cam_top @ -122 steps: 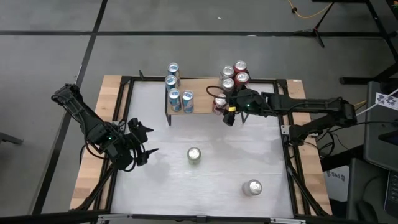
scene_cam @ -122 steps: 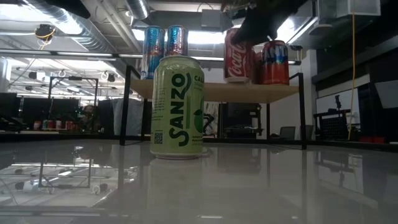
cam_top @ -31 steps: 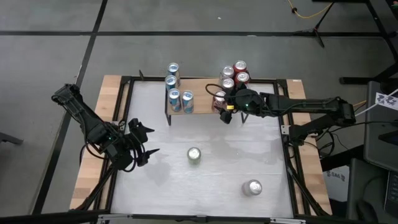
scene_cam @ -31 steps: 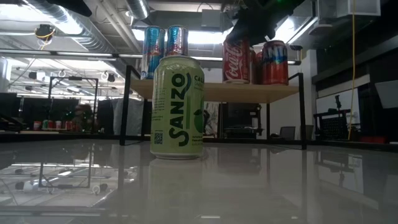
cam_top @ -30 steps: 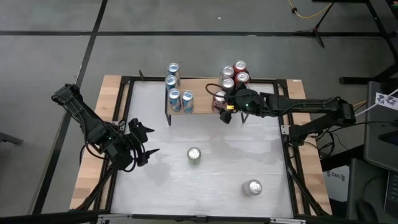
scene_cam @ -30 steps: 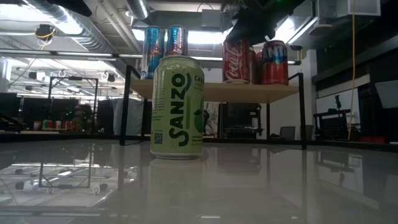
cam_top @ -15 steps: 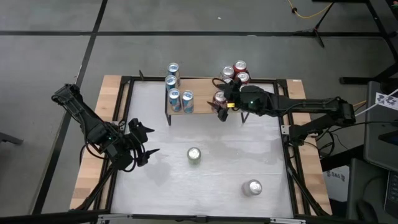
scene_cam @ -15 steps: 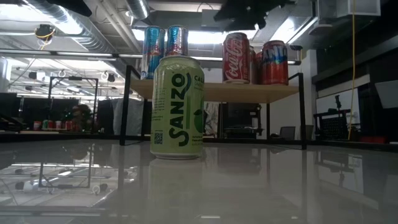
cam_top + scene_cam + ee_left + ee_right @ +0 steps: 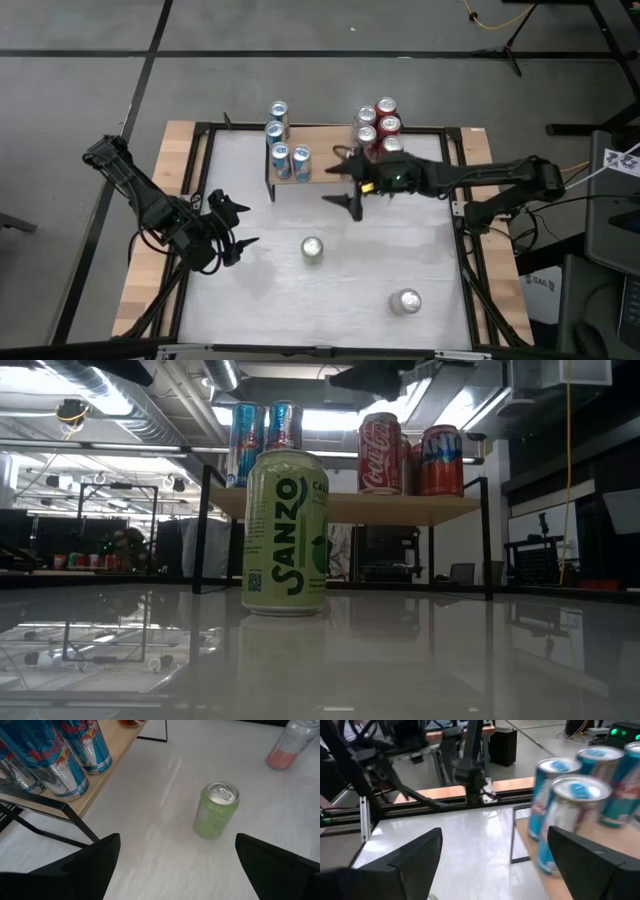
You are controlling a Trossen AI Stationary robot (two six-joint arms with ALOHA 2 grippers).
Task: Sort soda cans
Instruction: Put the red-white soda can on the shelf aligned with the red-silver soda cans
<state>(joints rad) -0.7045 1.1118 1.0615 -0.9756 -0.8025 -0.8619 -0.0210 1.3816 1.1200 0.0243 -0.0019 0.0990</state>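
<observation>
On the high view, nearest the front edge, a silver-grey can (image 9: 405,300) stood alone on the white worktop (image 9: 400,250) at about five o'clock from the centre, its lower body showing pinkish in the left wrist view. A pale green can (image 9: 312,249) stood upright near the centre, well apart from the first. At nine o'clock the left gripper (image 9: 236,240) waited over the worktop's left side, its fingers spread wide and empty. Beyond the green can, at about one o'clock from it, the right gripper (image 9: 350,195) hung just in front of the wooden shelf (image 9: 320,175); its fingers were apart with nothing between them. On the shelf at twelve o'clock the blue cans (image 9: 279,140) stood grouped to the left and the red cans (image 9: 380,125) to the right, so the sorting looked mostly done, with two cans left on the worktop. Such cans are probably light if empty, thin-walled and smooth, so they would dent under a hard squeeze and could slip or tip if nudged at the rim. The safest hold would likely be across the middle of the body, fingers on opposite sides, with the can kept upright. The green can appeared the closer candidate for the right arm.
</observation>
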